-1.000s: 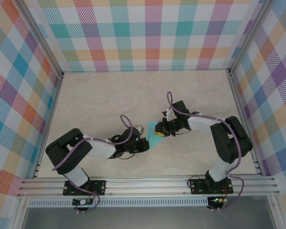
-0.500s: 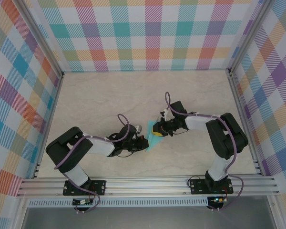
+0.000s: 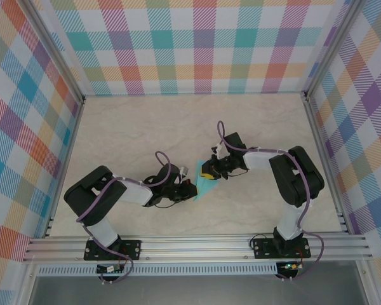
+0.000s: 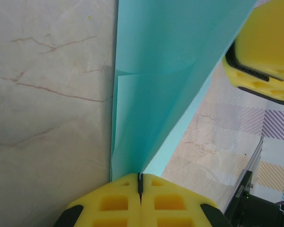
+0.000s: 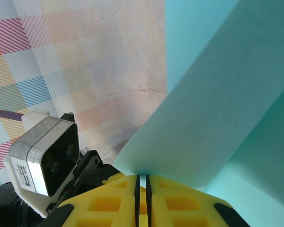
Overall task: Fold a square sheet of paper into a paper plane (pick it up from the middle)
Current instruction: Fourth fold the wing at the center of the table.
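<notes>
The square sheet of paper [image 3: 203, 186] is light teal and partly folded, lying on the table with a flap raised. My left gripper [image 3: 189, 189] is shut on its near left corner. In the left wrist view the yellow jaws [image 4: 140, 176] pinch the paper [image 4: 170, 71], which has a crease across it. My right gripper [image 3: 208, 173] is slightly open at the paper's upper edge. In the right wrist view its jaws [image 5: 142, 177] press against a curved flap of the paper [image 5: 217, 109]. The two grippers are nearly touching, and a yellow finger of the right gripper [image 4: 265, 52] appears in the left wrist view.
The beige marble table [image 3: 146, 133] is walled by plaid panels [image 3: 197, 51] at the back and sides. An aluminium rail [image 3: 197, 244] runs along the near edge. The left arm's wrist camera [image 5: 45, 156] sits close beside the right jaws.
My right gripper has moved left toward the left gripper, bringing the paper's edge over. The left gripper has shifted slightly. The left stays shut on the paper, and the right stays slightly open.
</notes>
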Motion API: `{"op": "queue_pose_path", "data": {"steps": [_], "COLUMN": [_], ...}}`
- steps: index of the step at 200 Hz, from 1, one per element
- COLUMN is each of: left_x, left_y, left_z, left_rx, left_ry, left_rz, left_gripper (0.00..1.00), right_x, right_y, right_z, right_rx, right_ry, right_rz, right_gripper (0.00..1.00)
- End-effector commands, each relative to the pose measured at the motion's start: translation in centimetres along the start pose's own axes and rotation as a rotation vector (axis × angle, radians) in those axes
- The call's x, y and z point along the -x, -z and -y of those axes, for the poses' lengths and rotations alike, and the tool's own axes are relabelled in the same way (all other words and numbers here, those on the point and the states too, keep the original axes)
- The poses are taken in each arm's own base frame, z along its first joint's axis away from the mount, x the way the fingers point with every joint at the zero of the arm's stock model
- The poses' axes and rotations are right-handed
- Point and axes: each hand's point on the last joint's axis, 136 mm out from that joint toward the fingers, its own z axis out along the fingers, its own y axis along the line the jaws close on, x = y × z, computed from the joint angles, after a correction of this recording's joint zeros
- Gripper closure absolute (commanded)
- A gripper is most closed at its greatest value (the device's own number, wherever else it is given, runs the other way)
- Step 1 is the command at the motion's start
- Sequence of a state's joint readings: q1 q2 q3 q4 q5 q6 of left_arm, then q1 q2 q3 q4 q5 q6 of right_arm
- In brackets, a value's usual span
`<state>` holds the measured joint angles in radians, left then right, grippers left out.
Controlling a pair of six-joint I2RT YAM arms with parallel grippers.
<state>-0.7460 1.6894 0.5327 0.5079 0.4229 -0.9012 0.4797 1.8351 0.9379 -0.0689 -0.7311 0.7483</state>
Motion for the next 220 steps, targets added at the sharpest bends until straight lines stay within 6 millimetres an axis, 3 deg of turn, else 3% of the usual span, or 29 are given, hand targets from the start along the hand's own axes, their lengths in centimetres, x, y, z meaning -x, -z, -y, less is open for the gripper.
{"op": "queue_pose_path", "data": {"steps": [1,38,68,127,220], "left_x": [0.5,0.5,0.5,0.1,-0.9], "left_y": [-0.2,-0.3,-0.2,0.6,0.5], "left_z": [-0.7,-1.3,-1.7,-1.7,-1.3], "left_rx": [0.01,0.027,0.063,0.13,0.248], "left_ry": [0.033,0.047,0.041,-0.022,-0.135], "left_rz": [-0.002,-0.01,-0.01,-0.014,-0.043], "left_gripper": [0.96,0.94,0.85,0.75,0.78], "right_x": [0.6,1.0,1.3,1.6,1.5], "right_y": [-0.5,-0.9,-1.2,-1.2,-1.3], "right_z": [0.0,0.9,1.6,1.3,1.4], "right_rx": [-0.017,-0.048,-0.071,-0.067,-0.066], "right_ry": [0.007,-0.009,-0.028,-0.025,-0.029], "right_rz": [0.006,0.014,0.018,0.021,0.018], "right_gripper": [0.86,0.86,0.87,0.87,0.87]}}
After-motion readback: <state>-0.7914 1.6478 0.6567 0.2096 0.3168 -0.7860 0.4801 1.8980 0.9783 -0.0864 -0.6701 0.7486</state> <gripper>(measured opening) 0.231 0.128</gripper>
